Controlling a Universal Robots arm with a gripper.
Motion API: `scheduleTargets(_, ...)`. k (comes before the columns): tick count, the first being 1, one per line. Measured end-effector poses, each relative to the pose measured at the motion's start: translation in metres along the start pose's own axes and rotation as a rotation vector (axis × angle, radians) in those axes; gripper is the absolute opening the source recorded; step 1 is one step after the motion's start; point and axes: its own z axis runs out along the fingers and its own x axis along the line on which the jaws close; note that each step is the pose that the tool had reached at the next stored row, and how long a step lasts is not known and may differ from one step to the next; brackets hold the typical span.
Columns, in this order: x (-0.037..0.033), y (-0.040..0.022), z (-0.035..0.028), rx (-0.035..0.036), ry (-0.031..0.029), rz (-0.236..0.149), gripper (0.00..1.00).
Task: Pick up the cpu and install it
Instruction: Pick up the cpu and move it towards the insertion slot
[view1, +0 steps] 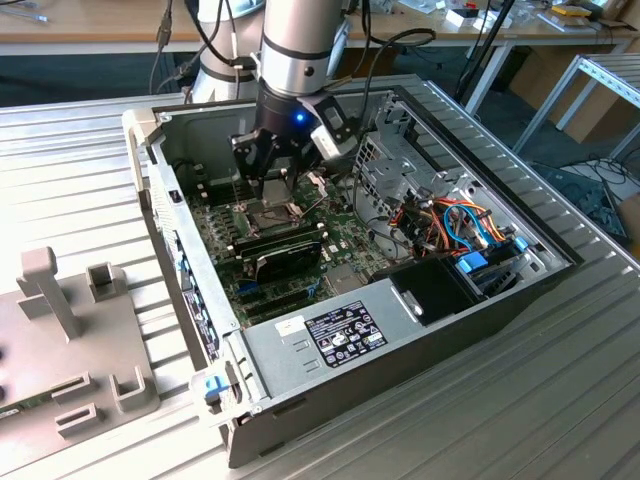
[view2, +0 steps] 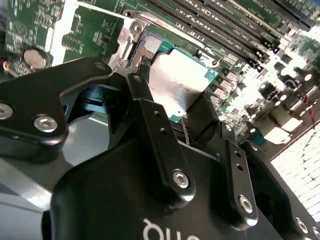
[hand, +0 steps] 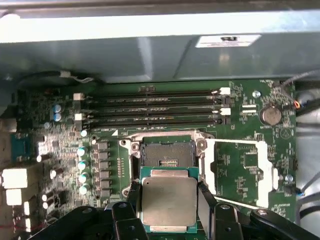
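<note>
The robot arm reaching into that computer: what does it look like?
The arm is a silver-grey tube with black cables looped beside it and a blue light at its wrist. The gripper is matte black, its jaws built from linked bars pinned with silver screws, white lettering on its body.

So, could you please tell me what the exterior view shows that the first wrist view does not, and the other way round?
Exterior view: the arm coming down into the open case, the black card, and a grey fixture on the exterior view's left.
First wrist view: the cpu clamped in the hand, not yet seated in the empty socket, and the round battery.
Both: the motherboard, the socket and the hand.
</note>
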Motion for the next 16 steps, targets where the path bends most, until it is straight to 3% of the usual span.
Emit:
scheduleTargets(12,0.0000,0.0000,0.0060,0.0005,0.0021,0.273,0.55)
scheduleTargets(16,0.0000,0.0000,0.0061,0.0004,0.0021,0.274,0.55)
